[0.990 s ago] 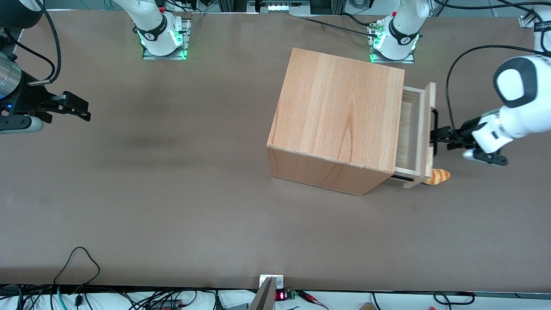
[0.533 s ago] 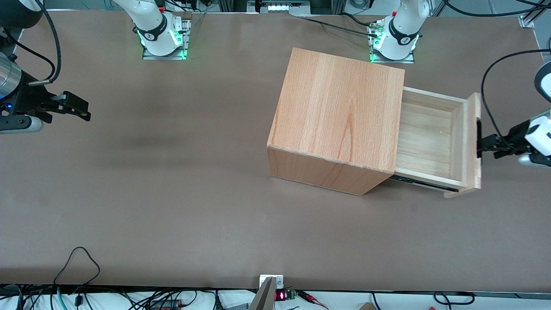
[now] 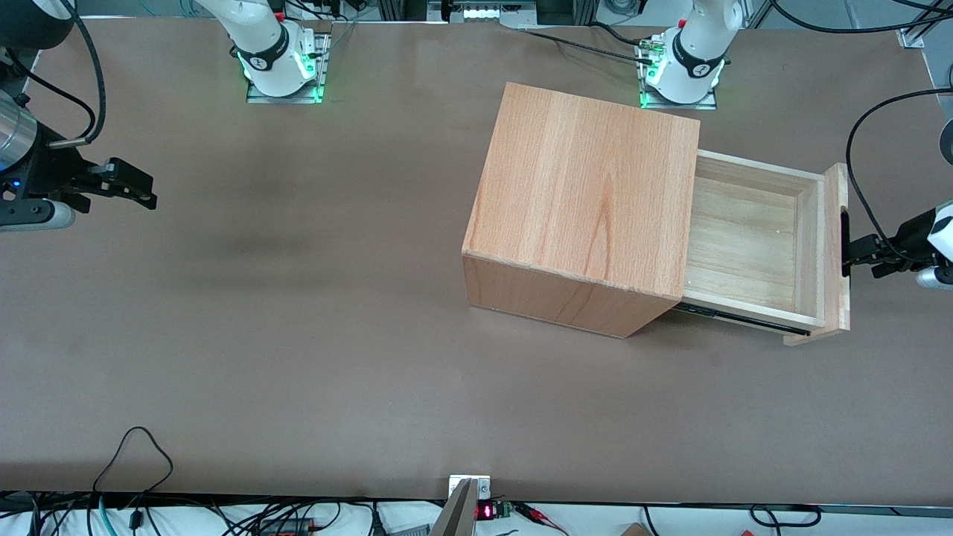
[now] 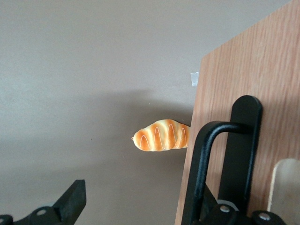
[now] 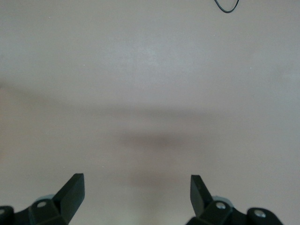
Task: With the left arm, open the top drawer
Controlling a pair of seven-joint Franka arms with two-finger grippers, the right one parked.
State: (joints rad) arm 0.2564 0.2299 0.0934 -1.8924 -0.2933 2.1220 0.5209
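The top drawer (image 3: pixel 834 223) stands drawn well out of the cabinet (image 3: pixel 588 186), projecting from the box's 3 o'clock face as the front camera sees it, toward the working arm's end of the bench (image 3: pixel 298 335). Its pale tray is open to view, with a black side rail (image 3: pixel 744 318) showing along the edge nearer the camera. The left arm's end effector (image 3: pixel 858 253) sits at the black bar handle (image 3: pixel 845 242), at 3 o'clock of the drawer's front panel. In the wrist view the end effector (image 4: pixel 138 194) is released, fingers (image 4: pixel 75 199) spread wide, the handle (image 4: pixel 201 164) by the other finger. A striped orange bread roll (image 4: pixel 159 136) lies on the bench, partly hidden by the front panel (image 4: pixel 262 70). A small white tag (image 4: pixel 194 79) on the panel's edge carries no legible writing. The red digits (image 3: pixel 484 511) at the bench's 6 o'clock edge are too small to read.
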